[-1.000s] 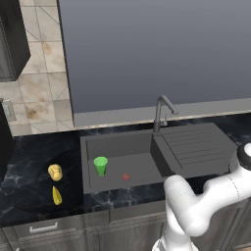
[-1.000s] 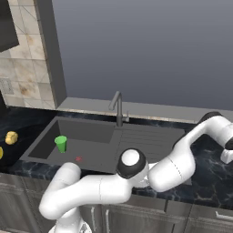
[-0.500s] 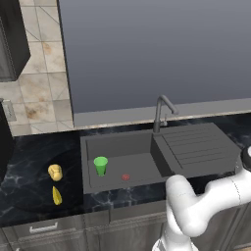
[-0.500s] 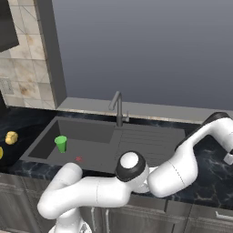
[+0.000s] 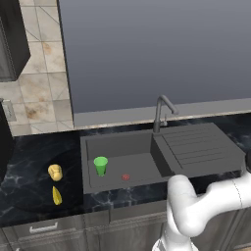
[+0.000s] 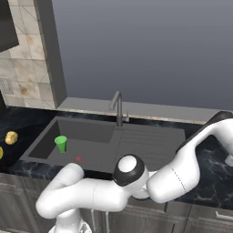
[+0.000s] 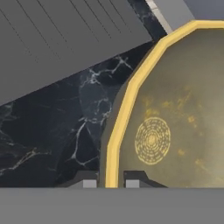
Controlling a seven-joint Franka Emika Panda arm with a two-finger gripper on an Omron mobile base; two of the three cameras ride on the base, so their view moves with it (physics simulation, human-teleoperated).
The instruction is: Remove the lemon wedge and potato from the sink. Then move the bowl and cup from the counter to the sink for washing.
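In the hand view the hand [image 7: 110, 183] is closed on the rim of the bowl [image 7: 175, 127], one fingertip [image 7: 89, 183] outside it and the other inside, with the bowl lying on the dark counter [image 7: 52, 131] just past the ribbed drainboard's corner. The cup [image 5: 101, 165] stands upright in the left part of the sink [image 5: 137, 147], near its red drain [image 5: 126, 177]. The potato [image 5: 55, 171] and lemon wedge [image 5: 57, 195] lie on the counter left of the sink, near the front edge, seemingly just apart.
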